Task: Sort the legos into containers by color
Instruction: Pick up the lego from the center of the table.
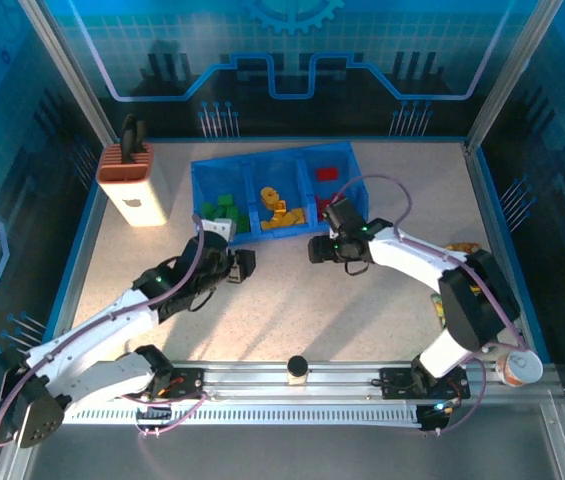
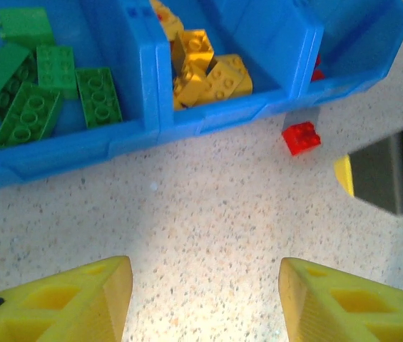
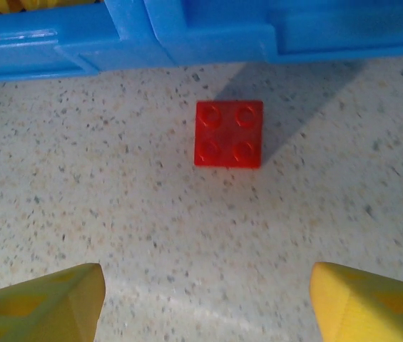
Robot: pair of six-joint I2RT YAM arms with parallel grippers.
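A single red lego [image 3: 229, 133] lies studs-up on the speckled table just in front of the blue tray's front wall [image 3: 208, 32]. My right gripper [image 3: 208, 285] is open just short of it, nothing between its fingers. That red brick [image 2: 301, 137] also appears in the left wrist view, beside the right gripper's body [image 2: 394, 174]. My left gripper [image 2: 205, 274] is open over bare table in front of the tray [image 2: 80, 146]. Green legos [image 2: 41, 92] fill the left bin, yellow ones [image 2: 205, 68] the middle, red ones [image 1: 327, 175] the right. From above, both grippers [image 1: 245, 262] [image 1: 317, 248] sit near the tray [image 1: 202, 175].
A brown-and-white block with black handles [image 1: 134, 180] stands at the back left. Snack packets [image 1: 460, 248] lie at the right behind the right arm. A cup [image 1: 518, 366] sits at the near right corner and a small dark cylinder [image 1: 297, 368] on the front rail.
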